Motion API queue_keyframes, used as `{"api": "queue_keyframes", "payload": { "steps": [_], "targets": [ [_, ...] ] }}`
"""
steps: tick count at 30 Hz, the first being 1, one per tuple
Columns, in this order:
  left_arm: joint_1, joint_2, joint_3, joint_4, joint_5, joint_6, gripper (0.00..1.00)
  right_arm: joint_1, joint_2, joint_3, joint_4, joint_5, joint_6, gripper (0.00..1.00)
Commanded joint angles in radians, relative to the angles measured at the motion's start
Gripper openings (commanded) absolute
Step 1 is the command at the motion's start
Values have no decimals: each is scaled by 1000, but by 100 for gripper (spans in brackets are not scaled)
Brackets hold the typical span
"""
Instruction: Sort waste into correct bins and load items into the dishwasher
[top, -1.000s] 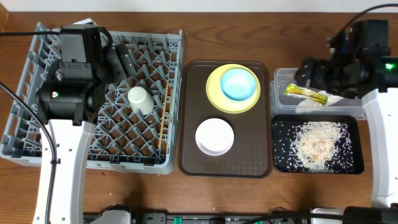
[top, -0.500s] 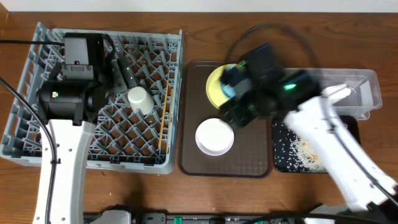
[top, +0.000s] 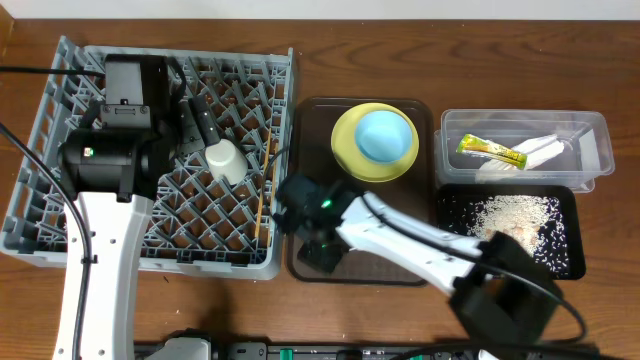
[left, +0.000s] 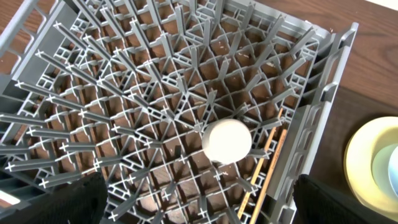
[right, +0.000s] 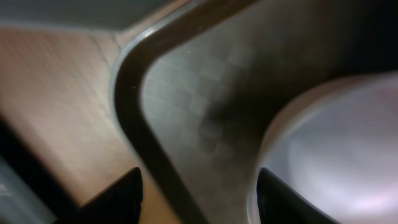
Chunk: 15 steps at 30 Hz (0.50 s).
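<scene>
The grey dish rack (top: 40, 190) holds the small white cup (top: 225, 160) and the wooden chopsticks (top: 262, 195); the left wrist view also shows the cup (left: 227, 141) and chopsticks (left: 268, 163). My left gripper (top: 195, 115) (left: 199, 208) is open and empty above the rack. My right gripper (top: 318, 250) (right: 199, 199) is open, low over the brown tray's front left corner, with the white bowl (right: 336, 149) by its right finger. The arm hides that bowl in the overhead view. The light blue bowl (top: 384, 136) sits on the yellow plate (top: 345, 150).
The dark brown serving tray (top: 410, 200) lies right of the rack, its rim (right: 134, 124) under my right gripper. The clear tub (top: 595, 150) holds the yellow-green sachet (top: 490, 152) and white napkin (top: 535, 152). The black tray (top: 455, 250) holds rice scraps (top: 510, 215).
My right arm has swung from the clear tub at the back right across to the brown tray's front left, over the white bowl. The left arm has not moved.
</scene>
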<state>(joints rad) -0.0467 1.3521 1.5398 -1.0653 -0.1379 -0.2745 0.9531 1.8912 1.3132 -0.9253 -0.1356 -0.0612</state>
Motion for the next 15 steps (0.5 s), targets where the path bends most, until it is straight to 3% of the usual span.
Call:
{"api": "queue_keyframes", "payload": {
  "steps": [1,8,11,15],
  "targets": [
    [3,2,9,-4,-12,-13,98,38,45,0,2,150,-7,44],
    [3,2,9,-4,-12,-13,98,56,40,23,-3,169,-7,44],
    [2,2,9,-5,14,-16,98,51,23,56,-14,169,-6,49],
    [1,2,9,-5,111,-15,98,26,-28,137,-52,170,5,64]
  ]
}}
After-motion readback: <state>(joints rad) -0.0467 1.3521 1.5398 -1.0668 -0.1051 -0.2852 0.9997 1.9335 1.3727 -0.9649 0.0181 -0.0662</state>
